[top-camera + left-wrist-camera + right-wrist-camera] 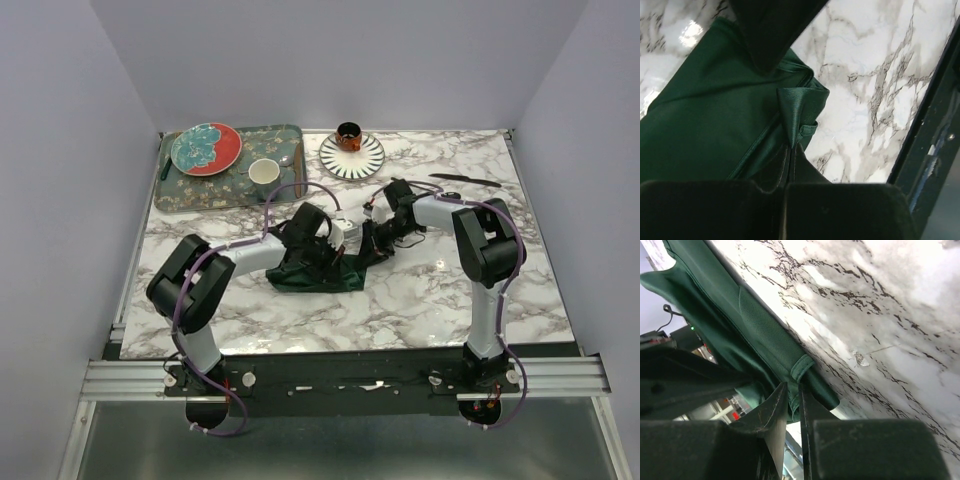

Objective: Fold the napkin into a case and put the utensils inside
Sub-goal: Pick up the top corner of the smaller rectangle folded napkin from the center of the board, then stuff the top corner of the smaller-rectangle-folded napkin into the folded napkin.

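Napkin (318, 272) lies bunched in the middle of the surface (430, 300), between my two arms, and is not yet a flat narrow case. My left gripper (786, 187) is closed tight on a folded corner of it. The cloth rises in a ridge straight into the seam between the pads. My right gripper (794, 390) has its fingers almost together with the rolled hem at their tips. I read that as a pinch on the cloth's edge, though the contact is partly hidden.

To fold well, I would move both pinches together and level, drawing the cloth taut enough that the crease runs straight. Then I would lay it down low over the surface so the slippery fabric does not slide back open. An uneven pull would skew the pocket.

The overhead view gives me the layout: the bundle's outline, both arms crowding it, and the black knife (465, 181) lying well apart near the far right edge. It cannot show either grip. The left wrist view shows the corner pleat and the layered edges beneath. The right wrist view shows the long hem running away along the marble.
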`<state>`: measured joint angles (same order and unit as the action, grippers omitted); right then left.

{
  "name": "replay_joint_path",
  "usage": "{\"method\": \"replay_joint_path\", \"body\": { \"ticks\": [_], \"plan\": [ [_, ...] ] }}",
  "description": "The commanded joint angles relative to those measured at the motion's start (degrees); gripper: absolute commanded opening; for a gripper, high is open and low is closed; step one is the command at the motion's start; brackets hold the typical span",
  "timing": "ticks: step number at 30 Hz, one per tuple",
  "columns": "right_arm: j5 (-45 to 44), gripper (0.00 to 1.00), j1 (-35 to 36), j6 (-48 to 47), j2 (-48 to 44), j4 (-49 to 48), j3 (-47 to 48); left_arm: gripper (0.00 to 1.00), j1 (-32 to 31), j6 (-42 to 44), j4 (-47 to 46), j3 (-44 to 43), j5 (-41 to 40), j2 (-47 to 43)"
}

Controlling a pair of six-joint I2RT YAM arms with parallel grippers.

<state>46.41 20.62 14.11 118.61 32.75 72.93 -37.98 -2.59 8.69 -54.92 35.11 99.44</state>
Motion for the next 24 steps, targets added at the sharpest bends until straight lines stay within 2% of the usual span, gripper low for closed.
{"method": "replay_joint_path", "body": {
  "ticks": [1,10,16,24],
  "plan": [
    [-6.2,0.23,-0.1,-3.0,1.4,-0.2,0.5,0.0,3.8,-10.1,1.2,0.2,4.1,2.9],
    [-3.2,0.24,1.9,-6.3,-2.8,-0.7,0.2,0.0,6.9,-15.2,1.6,-2.1,8.4,8.0],
    [-6.5,0.25,3.2,-9.3,-7.1,-1.2,-0.4,0.0,7.4,-17.4,1.2,-2.7,9.9,9.7],
    [-11.8,0.3,4.8,-11.2,-11.8,-7.4,-3.9,0.0,7.7,-19.4,0.5,-3.1,11.1,10.6]
  ]
}}
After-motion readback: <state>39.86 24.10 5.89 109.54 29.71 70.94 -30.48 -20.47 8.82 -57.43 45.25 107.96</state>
